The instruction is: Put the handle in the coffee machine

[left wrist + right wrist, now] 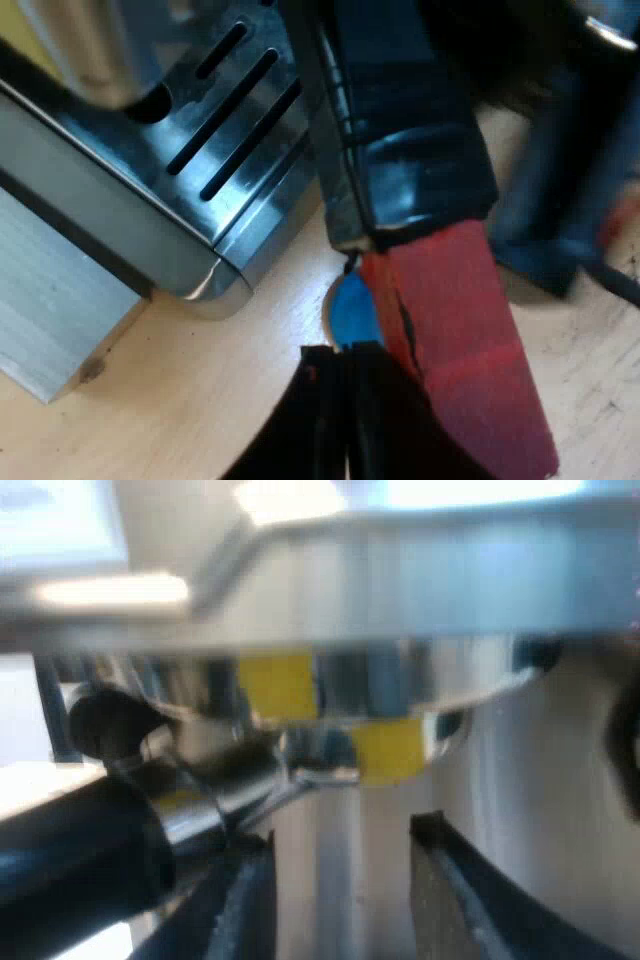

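The holder (200, 825) sits up under the espresso machine's (450, 580) round brew head (380, 680). Its metal neck meets the shiny underside and its dark handle (70, 865) reaches out from the machine's front; whether it is locked home cannot be told.

From the left wrist view, the same handle (400, 130) runs out over the slotted drip tray (230, 110) and past the tray's rim, with its red end (470, 340) above the wooden table (200, 400). The left gripper (345, 358) is at that red end. Its two black fingers are drawn together, with a thin seam between them and nothing in it. The red end lies against the outer side of one finger (pressed or merely alongside, the view does not settle). A blue round thing (350, 305) lies on the table just under the handle, between the tray's corner and the fingertips.

The right gripper (335, 850) hangs below the brew head with its fingers well apart and nothing between them. The handle passes just outside one finger (240, 910). A black knob (100, 720) stands beside the head above the handle, and yellow patches (390, 750) show on the polished metal. Beyond the handle in the left wrist view, a dark form (560, 200) over the table is too blurred to name.
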You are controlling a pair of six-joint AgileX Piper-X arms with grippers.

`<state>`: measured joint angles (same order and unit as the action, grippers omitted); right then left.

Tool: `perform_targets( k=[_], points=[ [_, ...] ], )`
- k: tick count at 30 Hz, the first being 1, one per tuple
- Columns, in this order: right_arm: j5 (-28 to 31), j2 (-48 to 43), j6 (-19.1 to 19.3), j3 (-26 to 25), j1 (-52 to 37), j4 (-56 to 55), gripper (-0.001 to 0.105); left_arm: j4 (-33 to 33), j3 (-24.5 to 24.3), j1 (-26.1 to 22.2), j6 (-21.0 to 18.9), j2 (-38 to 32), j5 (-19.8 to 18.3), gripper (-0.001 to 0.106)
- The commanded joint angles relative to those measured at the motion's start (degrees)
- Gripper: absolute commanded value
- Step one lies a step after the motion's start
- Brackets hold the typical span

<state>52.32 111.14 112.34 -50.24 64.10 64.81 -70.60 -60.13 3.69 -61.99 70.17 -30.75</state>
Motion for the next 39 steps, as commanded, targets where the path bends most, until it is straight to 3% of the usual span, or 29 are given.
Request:
perform_targets(
  k=[1, 10, 13, 17, 19, 21, 26, 33, 35, 39],
  points=[
    [-1.0, -2.8, -0.3, 1.4, 1.0, 1.8, 0.036, -1.3, 0.2, 0.6, -1.2, -0.9, -4.2, 0.001],
    [1.8, -7.2, -0.3, 7.2, 3.6, 1.8, 0.036, -1.3, 0.2, 0.6, -2.5, -0.9, -5.8, 0.001],
    [1.9, -12.7, -1.9, 13.0, 6.9, 1.5, 0.036, -1.3, 0.2, 0.6, -2.8, -0.9, -5.8, 0.001],
    [1.5, -16.4, -2.4, 14.1, 9.2, -4.8, 0.036, -1.3, 0.2, 0.6, -3.4, -0.9, -5.8, 0.001],
    [0.9, -18.8, -5.0, 14.1, 10.3, -10.2, 0.036, -1.3, 0.2, 0.6, -3.7, -0.9, -6.2, 0.001],
    [-2.6, -21.2, -8.3, 14.1, 10.5, -14.3, 0.036, -1.4, 0.2, 0.6, -3.8, -0.9, -6.2, 0.001],
    [-10.0, -27.3, -12.1, 14.1, 10.5, -24.5, 0.036, -1.6, 0.2, 0.6, -3.8, -1.2, -6.2, 0.001],
    [-16.0, -36.3, -13.6, 14.1, 10.5, -39.4, 0.036, -1.7, 0.2, 0.6, -3.8, -1.8, -6.4, 0.001],
    [-20.3, -41.3, -14.6, 13.9, 10.5, -47.4, 0.036, -2.1, 0.2, 0.6, -3.8, -1.8, -6.3, 0.001],
    [-22.8, -46.7, -14.6, 11.5, 10.5, -60.5, 0.036, -2.9, 0.2, 0.6, -4.1, -2.2, -6.2, 0.001]
  ],
)
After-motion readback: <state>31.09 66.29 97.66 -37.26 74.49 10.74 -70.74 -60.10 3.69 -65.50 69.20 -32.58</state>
